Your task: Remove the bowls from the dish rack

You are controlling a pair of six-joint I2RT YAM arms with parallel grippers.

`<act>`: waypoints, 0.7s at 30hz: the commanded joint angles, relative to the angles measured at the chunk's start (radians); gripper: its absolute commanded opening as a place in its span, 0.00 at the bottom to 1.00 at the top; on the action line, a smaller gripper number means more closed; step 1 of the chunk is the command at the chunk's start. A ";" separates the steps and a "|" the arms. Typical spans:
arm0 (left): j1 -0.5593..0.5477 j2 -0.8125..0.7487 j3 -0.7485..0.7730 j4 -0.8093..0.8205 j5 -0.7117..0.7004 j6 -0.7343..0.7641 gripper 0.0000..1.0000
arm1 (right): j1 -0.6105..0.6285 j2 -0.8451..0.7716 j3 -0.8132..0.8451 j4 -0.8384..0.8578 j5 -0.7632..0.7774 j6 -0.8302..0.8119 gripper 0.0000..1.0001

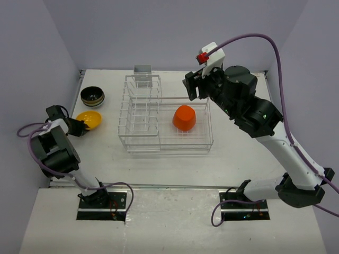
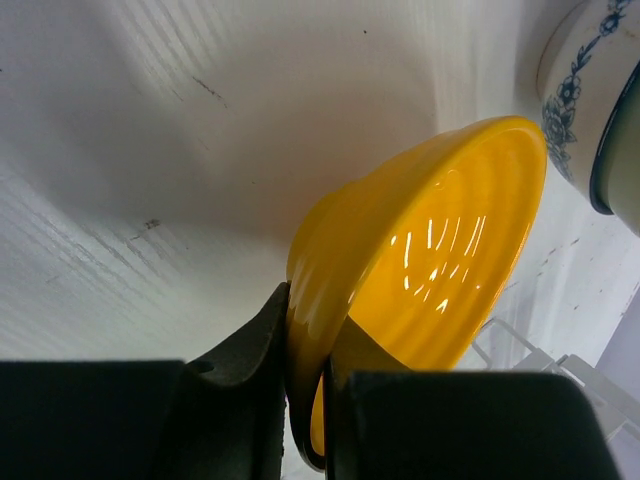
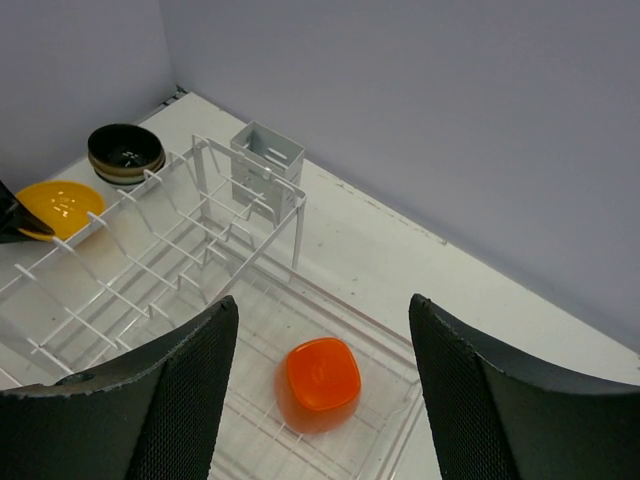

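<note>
The dish rack stands mid-table, its low basket on the right. An orange-red bowl lies upside down in that basket, and it also shows in the right wrist view. My left gripper is left of the rack, shut on the rim of the tilted yellow bowl, which sits low over the table. A black bowl with a gold band stands behind it. A blue-and-white patterned bowl shows at the left wrist view's edge. My right gripper is open and empty, above the basket's far edge.
A grey square holder hangs on the rack's far end. Walls close in the table on the left, back and right. The tall slotted section holds no bowls that I can see.
</note>
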State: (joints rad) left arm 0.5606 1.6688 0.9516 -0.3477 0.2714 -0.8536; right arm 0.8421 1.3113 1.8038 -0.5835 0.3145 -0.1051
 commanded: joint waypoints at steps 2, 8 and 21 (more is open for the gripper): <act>0.009 0.025 0.042 0.055 -0.008 0.004 0.01 | -0.008 -0.003 0.006 -0.009 -0.002 -0.005 0.69; 0.009 0.063 0.038 0.070 -0.003 -0.007 0.08 | -0.011 0.008 0.028 -0.015 0.003 -0.008 0.68; 0.009 0.043 0.007 0.070 0.003 -0.024 0.61 | -0.012 0.025 0.052 -0.033 0.003 -0.004 0.68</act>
State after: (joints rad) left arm 0.5606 1.7401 0.9630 -0.2989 0.2668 -0.8581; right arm 0.8364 1.3247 1.8091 -0.6109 0.3157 -0.1051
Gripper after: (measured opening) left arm 0.544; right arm 0.684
